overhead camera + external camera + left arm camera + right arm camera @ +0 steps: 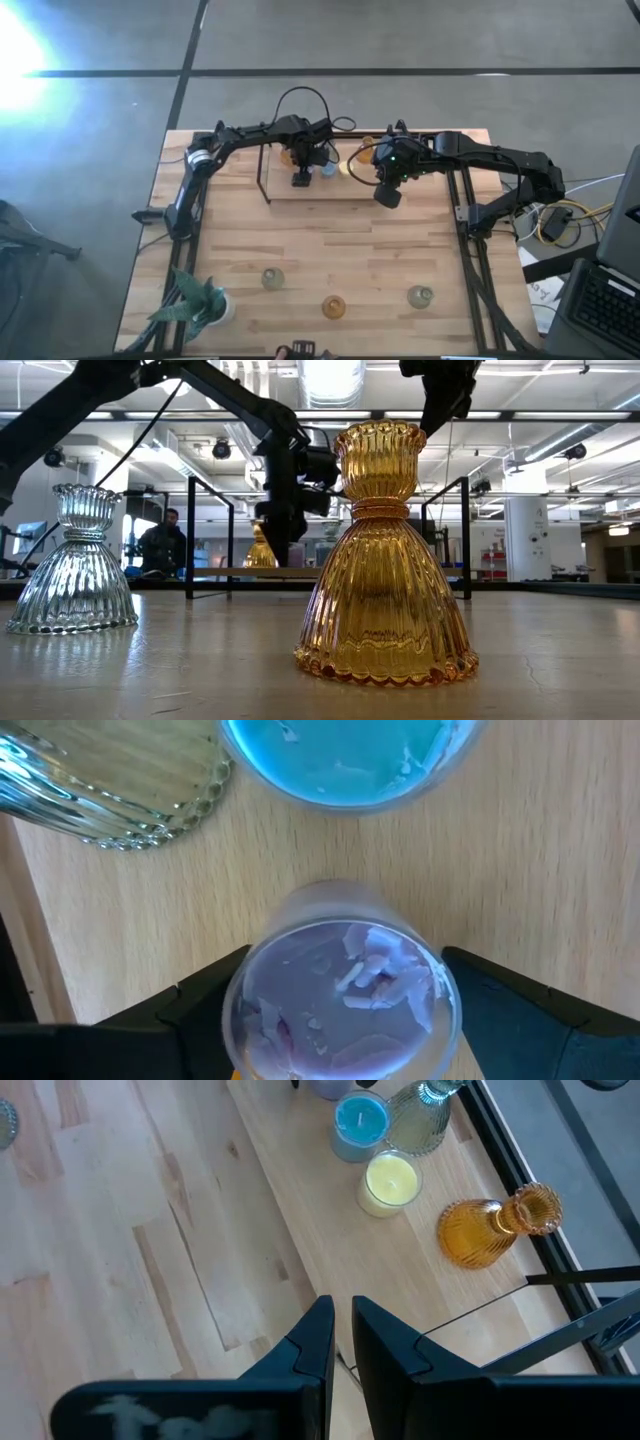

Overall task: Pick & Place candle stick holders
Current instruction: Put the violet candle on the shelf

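the raised wooden shelf [310, 190] at the far side of the table [300, 250] is the landmark. on it stands a cluster of candle stick holders: a clear ribbed one [420, 1120], two amber ones [495, 1228], a blue one [357, 1125], a yellow one [388, 1183] and a purple one [345, 995]. so i judge 6 placed and the job roughly past its midpoint.

3 holders remain on the table well in front of the shelf, in a row near the front edge: a pale greenish one [272, 278], an amber bell-shaped one [334, 306] and another greenish one [420, 296]. a potted plant [195, 303] sits at the front left corner, well clear of the shelf.

the left gripper [345, 1010] hovers over the shelf, its fingers [200, 1005] spread wide on either side of the purple holder and seemingly not squeezing it. i read this as a release just made.

the right gripper [343, 1335] hangs above the shelf's right part, fingers nearly together and empty.

each holder stands upright, long axis vertical, narrow neck or open mouth pointing up; the amber one in the low view [385, 555] shows this plainly.
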Robot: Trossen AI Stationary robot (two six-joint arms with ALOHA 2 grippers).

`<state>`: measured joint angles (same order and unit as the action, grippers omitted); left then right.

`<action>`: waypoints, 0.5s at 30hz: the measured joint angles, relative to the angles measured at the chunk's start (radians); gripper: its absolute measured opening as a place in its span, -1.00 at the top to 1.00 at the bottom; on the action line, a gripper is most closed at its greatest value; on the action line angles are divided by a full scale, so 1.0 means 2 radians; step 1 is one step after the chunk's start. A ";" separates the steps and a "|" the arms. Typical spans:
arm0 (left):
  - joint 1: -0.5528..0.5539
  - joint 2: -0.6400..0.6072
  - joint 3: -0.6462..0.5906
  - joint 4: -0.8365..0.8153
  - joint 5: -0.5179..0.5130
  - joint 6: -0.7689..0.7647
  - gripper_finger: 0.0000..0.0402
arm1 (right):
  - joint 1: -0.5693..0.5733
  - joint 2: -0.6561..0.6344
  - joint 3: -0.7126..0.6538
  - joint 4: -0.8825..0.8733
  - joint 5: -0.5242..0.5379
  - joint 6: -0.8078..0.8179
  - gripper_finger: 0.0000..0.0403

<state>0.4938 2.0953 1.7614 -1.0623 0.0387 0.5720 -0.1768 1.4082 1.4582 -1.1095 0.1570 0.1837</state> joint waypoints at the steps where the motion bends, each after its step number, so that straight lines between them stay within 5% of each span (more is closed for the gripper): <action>1: 0.000 0.000 0.001 0.000 0.000 0.000 -0.58 | 0.000 0.000 0.000 0.000 0.000 0.000 0.83; 15: 0.000 -0.003 0.026 -0.021 -0.021 -0.008 -0.58 | 0.000 0.000 0.000 0.000 0.000 0.000 0.83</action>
<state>0.4938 2.0883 1.8137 -1.1040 -0.0026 0.5560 -0.1768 1.4082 1.4582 -1.1098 0.1566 0.1837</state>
